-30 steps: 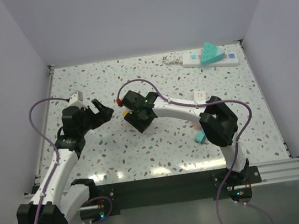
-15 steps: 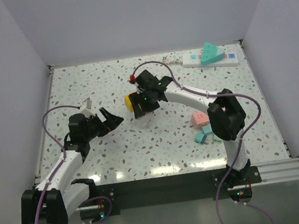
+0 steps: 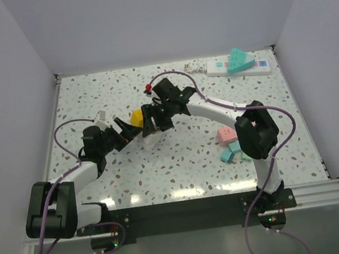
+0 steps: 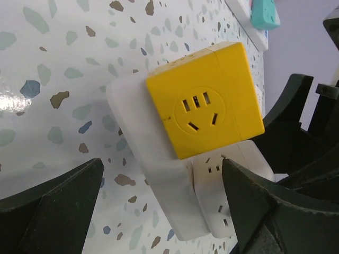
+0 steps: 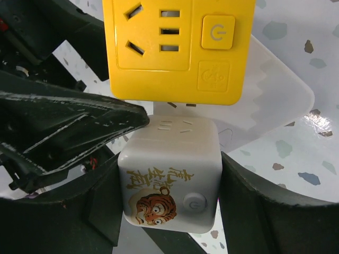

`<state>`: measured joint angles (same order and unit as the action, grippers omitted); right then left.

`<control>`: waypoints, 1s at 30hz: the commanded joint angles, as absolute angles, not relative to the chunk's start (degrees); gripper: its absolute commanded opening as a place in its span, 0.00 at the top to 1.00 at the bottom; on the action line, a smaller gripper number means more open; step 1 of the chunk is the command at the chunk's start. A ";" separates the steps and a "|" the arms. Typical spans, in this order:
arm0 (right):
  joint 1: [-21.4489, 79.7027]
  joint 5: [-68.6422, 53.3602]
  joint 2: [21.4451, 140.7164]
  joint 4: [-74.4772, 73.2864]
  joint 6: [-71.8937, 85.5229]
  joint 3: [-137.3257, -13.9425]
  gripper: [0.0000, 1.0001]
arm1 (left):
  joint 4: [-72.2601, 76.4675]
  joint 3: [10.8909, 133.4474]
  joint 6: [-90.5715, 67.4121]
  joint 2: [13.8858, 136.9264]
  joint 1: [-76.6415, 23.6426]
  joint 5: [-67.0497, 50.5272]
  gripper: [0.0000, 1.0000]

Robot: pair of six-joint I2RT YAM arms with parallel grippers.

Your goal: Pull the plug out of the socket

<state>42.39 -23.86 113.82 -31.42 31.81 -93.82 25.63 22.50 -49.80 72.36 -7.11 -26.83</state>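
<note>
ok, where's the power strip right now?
Top view: the power strip lies in the far right corner of the table, along the back edge, with the teal plug sitting on its middle.

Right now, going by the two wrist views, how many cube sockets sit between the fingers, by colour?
yellow cube: 0
white cube: 1
Total: 1
</note>
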 commanded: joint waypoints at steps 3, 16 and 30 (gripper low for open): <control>42.19 -28.13 108.11 -24.61 34.10 -94.22 1.00 | 31.20 23.99 -51.85 75.14 -7.47 -26.81 0.08; 42.19 -30.06 107.75 -17.66 36.56 -91.76 1.00 | 33.57 25.84 -54.84 81.91 -12.22 -27.25 0.64; 35.09 -21.97 99.15 -31.21 30.85 -89.41 1.00 | 23.21 26.81 -45.09 83.06 -10.81 -18.20 1.00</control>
<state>40.58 -22.02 110.13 -30.44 33.32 -89.76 29.52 26.72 -53.39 81.84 -12.05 -24.69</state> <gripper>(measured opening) 0.639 0.450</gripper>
